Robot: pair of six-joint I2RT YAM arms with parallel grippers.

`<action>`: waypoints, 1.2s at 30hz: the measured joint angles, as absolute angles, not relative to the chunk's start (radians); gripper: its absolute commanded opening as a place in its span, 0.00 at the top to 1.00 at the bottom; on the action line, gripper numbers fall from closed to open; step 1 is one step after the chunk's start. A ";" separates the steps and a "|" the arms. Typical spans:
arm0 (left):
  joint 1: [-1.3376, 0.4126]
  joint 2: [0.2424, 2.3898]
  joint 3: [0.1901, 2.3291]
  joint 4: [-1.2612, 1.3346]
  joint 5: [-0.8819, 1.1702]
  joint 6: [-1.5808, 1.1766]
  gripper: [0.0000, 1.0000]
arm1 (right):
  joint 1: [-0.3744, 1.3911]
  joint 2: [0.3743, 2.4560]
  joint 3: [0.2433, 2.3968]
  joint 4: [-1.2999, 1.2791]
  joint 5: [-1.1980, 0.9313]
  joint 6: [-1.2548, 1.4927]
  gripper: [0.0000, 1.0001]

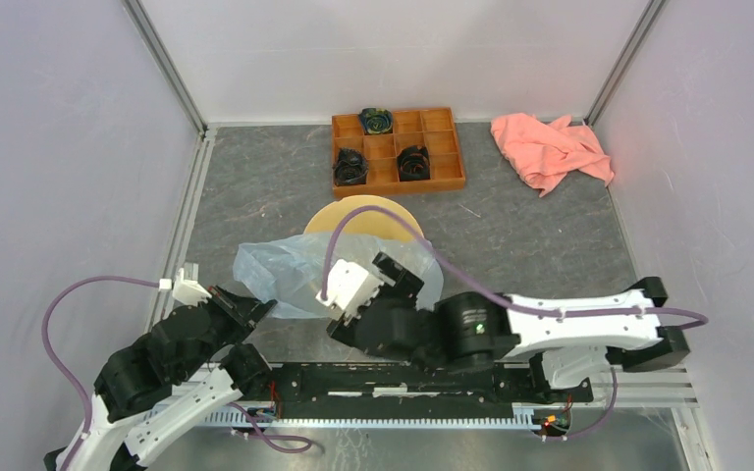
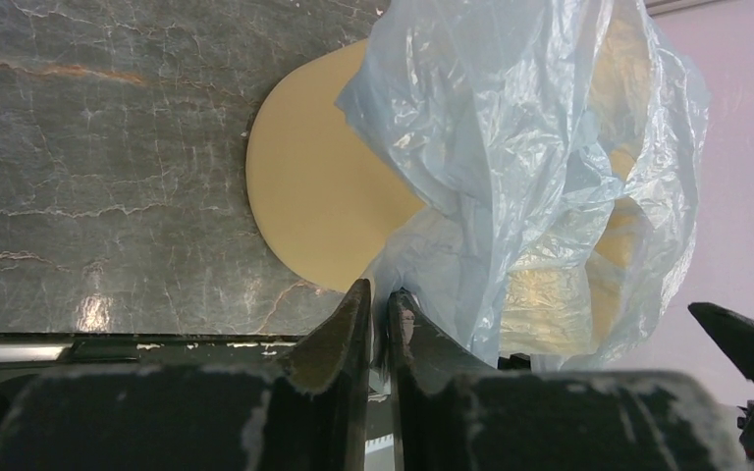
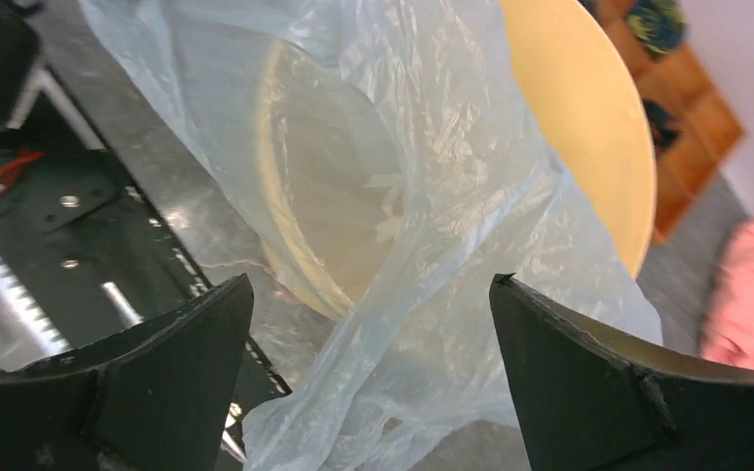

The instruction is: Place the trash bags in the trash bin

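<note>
The pale yellow trash bin (image 1: 363,218) seems to stand upright at the table's middle, mouth up. The translucent pale blue trash bag (image 1: 290,275) is draped over its mouth and near side. My left gripper (image 1: 258,310) is shut on the bag's left edge; in the left wrist view its fingers (image 2: 380,294) pinch thin plastic below the bag (image 2: 511,147) and the bin (image 2: 319,196). My right gripper (image 1: 404,273) is open over the bag's right part; in the right wrist view the gripper (image 3: 371,280) straddles a fold of the bag (image 3: 422,245) before the bin (image 3: 579,128).
An orange-brown compartmented tray (image 1: 422,186) with dark coiled items stands behind the bin. A salmon-pink cloth (image 1: 550,149) lies at the back right. White walls close in both sides and the back. A black base rail (image 1: 403,378) runs along the near edge.
</note>
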State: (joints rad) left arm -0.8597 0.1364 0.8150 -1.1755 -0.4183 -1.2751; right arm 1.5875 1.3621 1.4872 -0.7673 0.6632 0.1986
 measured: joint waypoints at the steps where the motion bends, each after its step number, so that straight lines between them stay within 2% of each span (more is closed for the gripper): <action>1: -0.860 0.136 0.815 -1.177 -0.418 -1.279 0.81 | 1.623 1.410 1.529 -0.813 0.752 0.226 0.02; 4: -0.860 0.136 0.814 -1.178 -0.422 -1.280 0.81 | 1.680 1.480 1.579 -0.933 0.921 0.293 0.07; 8: -0.860 0.136 0.812 -1.180 -0.445 -1.280 0.81 | 1.700 1.518 1.588 -1.068 1.039 0.352 0.03; 12: -0.860 0.136 0.812 -1.180 -0.470 -1.280 0.80 | 1.723 1.517 1.578 -1.100 1.048 0.374 0.02; 15: -0.860 0.136 0.812 -1.179 -0.474 -1.280 0.75 | 1.740 1.475 1.509 -1.088 1.027 0.416 0.02; 16: -0.860 0.136 0.812 -1.176 -0.475 -1.280 0.74 | 1.743 1.463 1.486 -1.086 1.024 0.431 0.06; 18: -0.860 0.137 0.812 -1.171 -0.474 -1.280 0.74 | 1.744 1.446 1.446 -1.090 1.037 0.469 0.28; 19: -0.860 0.138 0.812 -1.169 -0.474 -1.280 0.74 | 1.744 1.444 1.438 -1.097 1.049 0.481 0.42; 24: -0.860 0.159 0.807 -1.156 -0.469 -1.280 0.76 | 1.732 1.429 1.435 -1.107 1.140 0.533 1.00; 27: -0.860 0.167 0.786 -1.149 -0.467 -1.280 0.75 | 1.694 1.369 1.420 -1.006 1.147 0.464 1.00; 29: -0.860 0.169 0.767 -1.147 -0.466 -1.280 0.71 | 1.629 1.293 1.377 -0.906 1.129 0.397 1.00; 36: -0.860 0.231 0.730 -1.114 -0.460 -1.279 0.71 | 1.316 1.113 1.206 -0.544 0.936 0.054 1.00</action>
